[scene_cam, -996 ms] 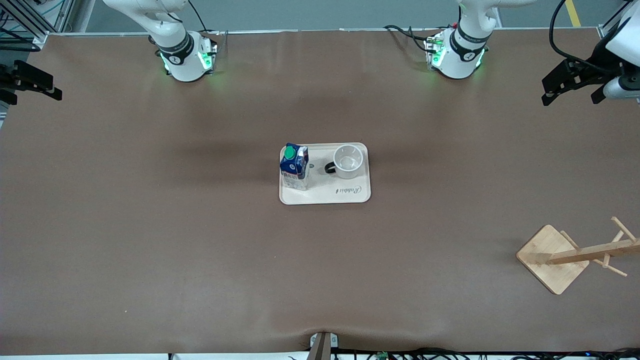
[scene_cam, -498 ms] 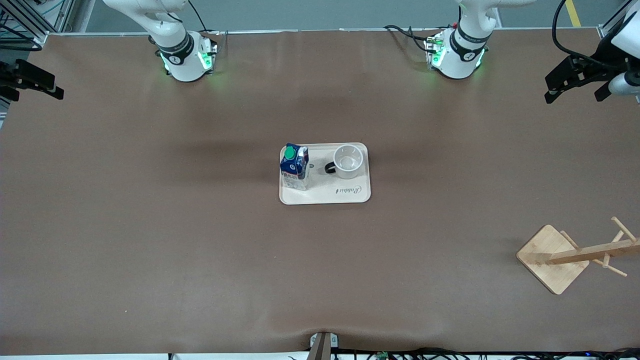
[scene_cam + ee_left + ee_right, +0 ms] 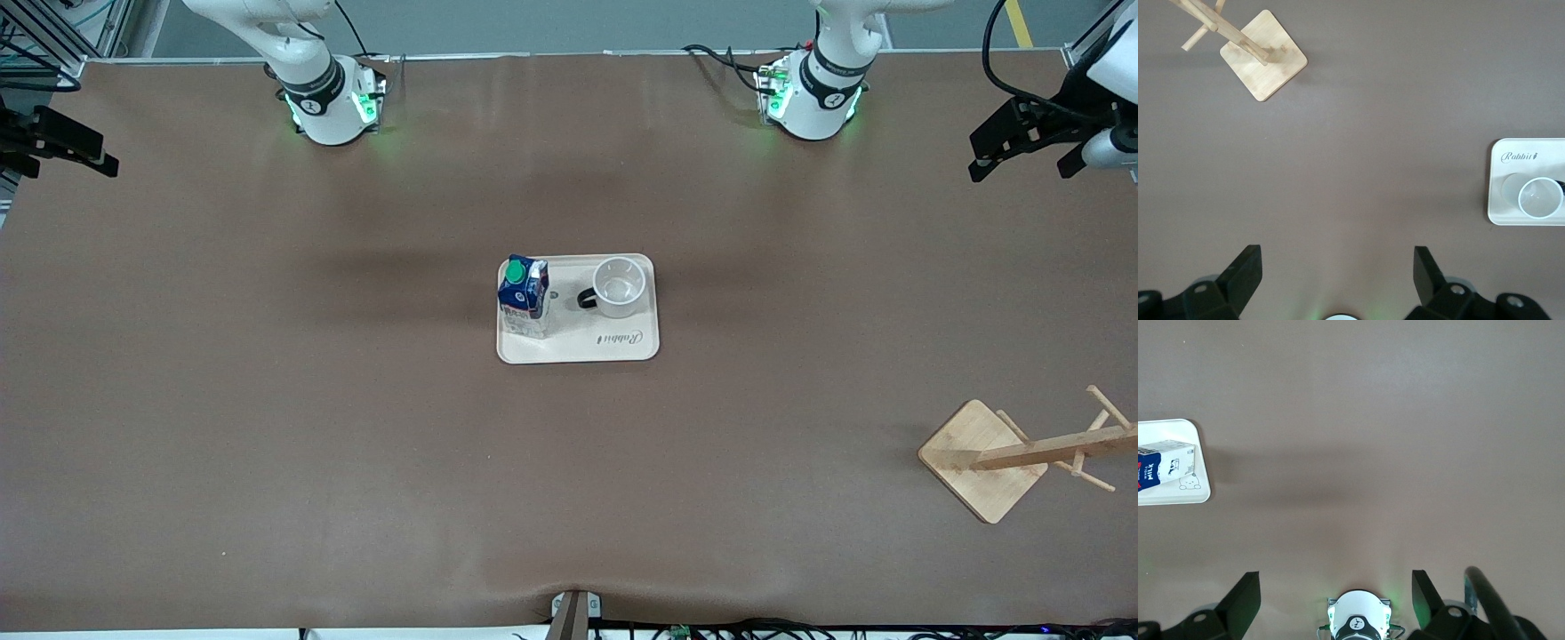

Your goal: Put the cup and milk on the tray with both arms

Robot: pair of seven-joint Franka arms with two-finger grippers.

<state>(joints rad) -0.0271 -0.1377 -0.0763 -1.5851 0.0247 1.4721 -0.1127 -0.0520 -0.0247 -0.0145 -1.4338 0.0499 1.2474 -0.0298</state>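
Note:
The cream tray (image 3: 578, 348) lies at the middle of the table. The white cup (image 3: 619, 286) stands on it toward the left arm's end, black handle pointing at the milk. The milk carton (image 3: 523, 293) stands upright on the tray toward the right arm's end. My left gripper (image 3: 1022, 160) hangs open and empty over the table's left-arm end. My right gripper (image 3: 76, 151) hangs open and empty over the right-arm end. The left wrist view shows its open gripper (image 3: 1337, 273), the tray (image 3: 1518, 157) and the cup (image 3: 1540, 199). The right wrist view shows its open gripper (image 3: 1337, 593), the milk (image 3: 1165, 465) and the tray (image 3: 1179, 496).
A wooden rack with a square base (image 3: 982, 458) stands upright near the left arm's end, nearer the front camera than the tray; it also shows in the left wrist view (image 3: 1263, 63). The right arm's green-lit base (image 3: 1358, 621) shows in the right wrist view.
Both grippers have held almost still. The cup, milk and tray have not moved.

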